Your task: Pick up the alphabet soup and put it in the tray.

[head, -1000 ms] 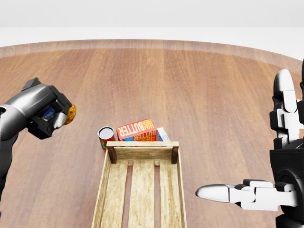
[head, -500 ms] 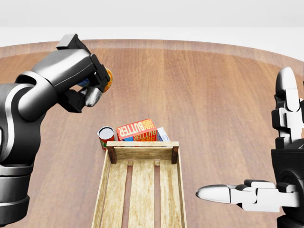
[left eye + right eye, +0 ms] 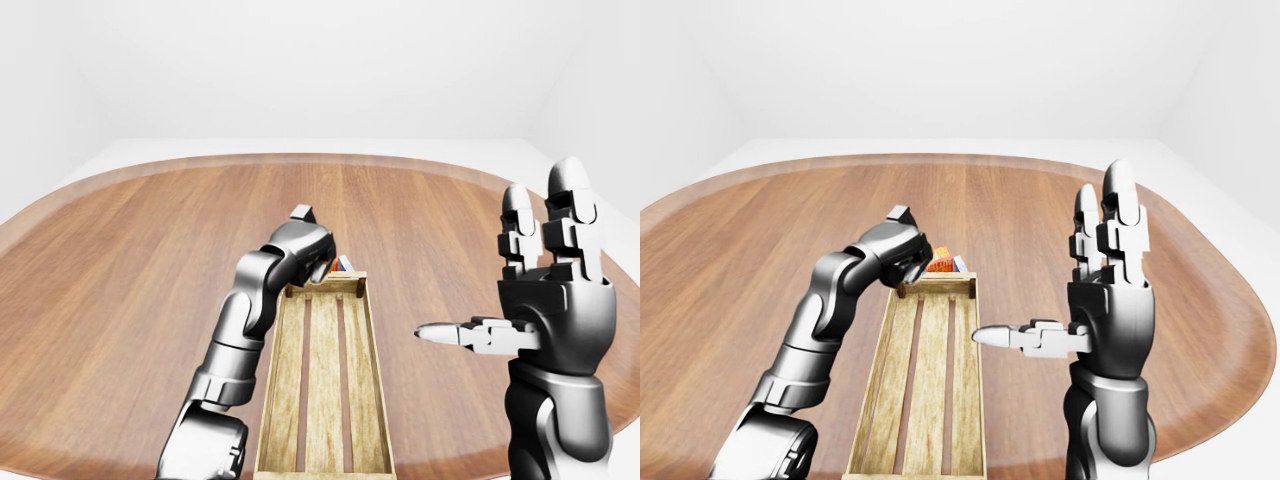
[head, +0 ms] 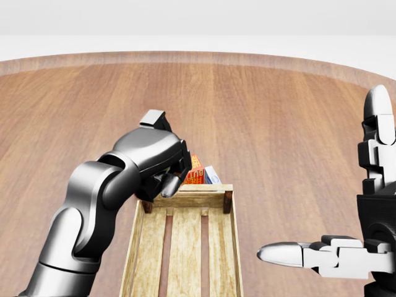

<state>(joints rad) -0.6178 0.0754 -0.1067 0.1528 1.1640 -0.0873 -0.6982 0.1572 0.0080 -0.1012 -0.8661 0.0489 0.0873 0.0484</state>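
Observation:
My left hand (image 4: 162, 176) is curled shut above the top-left corner of the wooden tray (image 4: 185, 199), which runs down the middle of the head view. The alphabet soup can it carried in the earlier frames is hidden inside the fingers and behind the hand now. My right hand (image 3: 1065, 285) is open and empty at the right, fingers upright and thumb pointing left, beside the tray's right wall.
An orange butter box (image 4: 195, 171) and a blue-and-white carton (image 4: 212, 175) lie on the round wooden table (image 4: 278, 124) just above the tray's top end. The red can seen there earlier is hidden behind my left hand.
My left arm has swung the can from the far left, up and over, then down to the tray's top-left corner. The right hand has barely moved.

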